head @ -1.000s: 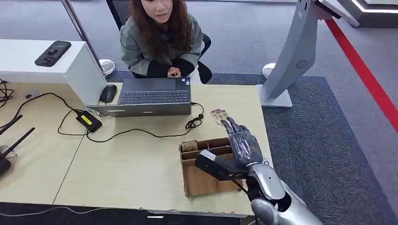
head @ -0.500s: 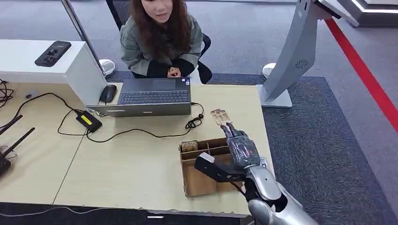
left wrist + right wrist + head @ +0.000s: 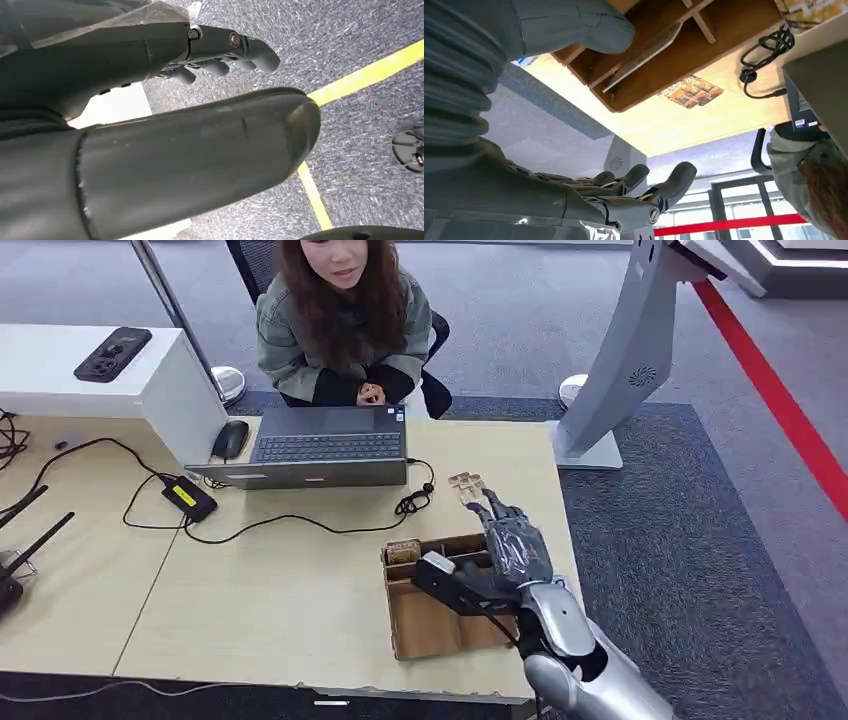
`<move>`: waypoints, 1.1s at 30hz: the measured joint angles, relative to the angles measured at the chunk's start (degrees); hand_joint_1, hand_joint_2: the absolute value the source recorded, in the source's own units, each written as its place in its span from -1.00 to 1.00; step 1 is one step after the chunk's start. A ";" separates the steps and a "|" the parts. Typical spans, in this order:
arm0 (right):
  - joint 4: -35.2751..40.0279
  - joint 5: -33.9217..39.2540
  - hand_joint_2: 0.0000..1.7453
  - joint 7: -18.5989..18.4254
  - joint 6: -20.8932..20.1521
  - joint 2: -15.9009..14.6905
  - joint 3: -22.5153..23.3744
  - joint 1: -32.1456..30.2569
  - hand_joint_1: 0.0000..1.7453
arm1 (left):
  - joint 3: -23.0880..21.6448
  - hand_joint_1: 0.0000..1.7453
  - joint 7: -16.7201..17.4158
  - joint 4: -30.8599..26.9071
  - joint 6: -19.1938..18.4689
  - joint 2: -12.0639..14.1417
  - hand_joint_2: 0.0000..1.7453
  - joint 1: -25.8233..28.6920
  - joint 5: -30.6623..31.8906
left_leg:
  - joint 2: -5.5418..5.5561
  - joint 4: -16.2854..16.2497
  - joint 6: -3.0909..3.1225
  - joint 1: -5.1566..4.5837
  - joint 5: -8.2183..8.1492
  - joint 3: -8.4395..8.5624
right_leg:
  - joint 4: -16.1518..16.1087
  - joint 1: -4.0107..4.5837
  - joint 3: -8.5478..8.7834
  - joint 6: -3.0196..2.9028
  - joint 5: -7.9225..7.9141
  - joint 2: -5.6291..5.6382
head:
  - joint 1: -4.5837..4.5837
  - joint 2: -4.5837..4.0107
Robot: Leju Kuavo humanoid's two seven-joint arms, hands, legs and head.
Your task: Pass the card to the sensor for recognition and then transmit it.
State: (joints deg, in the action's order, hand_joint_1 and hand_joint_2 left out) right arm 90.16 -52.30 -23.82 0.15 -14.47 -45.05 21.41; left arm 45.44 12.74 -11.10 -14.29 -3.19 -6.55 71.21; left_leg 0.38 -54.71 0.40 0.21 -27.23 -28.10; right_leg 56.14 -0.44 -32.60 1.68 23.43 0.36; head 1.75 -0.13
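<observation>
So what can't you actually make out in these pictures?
- Inside of the brown cardboard divider box: partly covered in the head view by the right robot hand.
- Flat grey card leaning in the box: no print readable in the right wrist view.
- Small patterned item on the wooden table: too small to identify.

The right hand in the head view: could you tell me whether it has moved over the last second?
Yes, slightly. The right hand has shifted toward the laptop side of the cardboard box, its thumb now further over the box's dividers, fingers apart and holding nothing.
</observation>
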 joint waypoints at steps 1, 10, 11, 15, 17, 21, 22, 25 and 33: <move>0.02 -0.09 1.00 0.00 0.00 0.04 0.00 0.14 -0.48 | 0.00 -1.00 0.00 0.00 0.00 0.00 -1.00 0.00 0.00 | 0.00 0.00 0.00 0.00 0.00 0.00 | 0.00 0.00 0.00 0.00 0.00 0.00 | 0.00 0.00; 0.02 -0.26 1.00 -0.04 -0.04 0.44 0.00 0.38 -0.38 | 0.00 -1.00 0.02 0.00 0.00 0.00 -1.00 0.00 0.00 | 0.00 0.00 0.00 0.00 0.00 0.00 | 0.00 0.00 0.00 0.00 0.00 0.00 | 0.00 0.00; 0.02 -0.26 1.00 -0.04 -0.04 0.44 0.00 0.38 -0.38 | 0.00 -1.00 0.02 0.00 0.00 0.00 -1.00 0.01 0.00 | 0.00 0.00 0.00 0.00 0.00 0.00 | 0.00 0.00 0.00 0.00 0.00 0.00 | 0.00 0.00; -0.04 -0.39 1.00 -0.24 -0.28 0.72 -0.07 0.81 -0.30 | 0.00 -1.00 0.02 0.11 0.00 0.00 -1.00 0.05 0.00 | 0.00 0.00 0.00 0.00 0.00 0.00 | 0.00 0.00 0.00 0.00 0.00 0.00 | 0.00 0.00; -0.07 -0.39 1.00 -0.26 -0.48 0.85 -0.09 0.86 -0.30 | 0.00 -1.00 0.02 0.11 0.00 0.00 -1.00 0.06 0.00 | 0.00 0.00 0.00 0.00 0.00 0.01 | -0.01 0.00 0.00 0.00 0.00 0.00 | 0.00 0.00; 0.02 -0.39 1.00 -0.44 -1.05 0.90 -0.11 0.87 -0.30 | 0.00 -1.00 0.02 0.11 0.00 0.00 -1.00 0.06 0.00 | 0.00 0.00 0.00 0.00 0.00 0.01 | 0.00 0.00 0.00 0.00 0.00 0.00 | 0.00 0.00; 0.02 -0.39 1.00 -0.44 -1.16 0.90 -0.13 0.87 -0.30 | 0.00 -1.00 0.02 0.11 0.00 0.00 -1.00 0.05 -0.02 | 0.00 0.00 0.00 0.00 0.00 0.01 | 0.00 0.00 0.00 0.00 0.00 0.00 | 0.00 0.00; 0.11 -0.37 1.00 -0.68 -1.42 0.92 -0.13 0.87 -0.28 | 0.00 -1.00 0.02 0.11 0.00 0.00 -1.00 0.07 -0.02 | 0.00 0.00 0.00 0.00 0.00 0.01 | 0.00 0.00 0.00 0.00 0.00 0.00 | 0.00 0.00; 0.15 -0.15 1.00 -1.14 -2.36 1.03 -0.17 0.87 -0.34 | 0.00 -1.00 0.02 0.11 0.00 0.00 -1.00 0.06 -0.07 | 0.00 0.00 0.00 0.00 0.00 0.01 | 0.00 0.00 0.00 0.00 0.00 0.00 | 0.00 0.00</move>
State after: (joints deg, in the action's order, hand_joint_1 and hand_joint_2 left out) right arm 90.31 -52.46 -24.96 -2.21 -13.44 -45.22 22.29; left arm 45.44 12.76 -10.99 -14.29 -3.19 -6.49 71.14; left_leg 0.38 -54.71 0.40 0.21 -27.23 -28.10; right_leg 56.14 -0.44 -32.60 1.68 23.43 0.36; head 1.75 -0.13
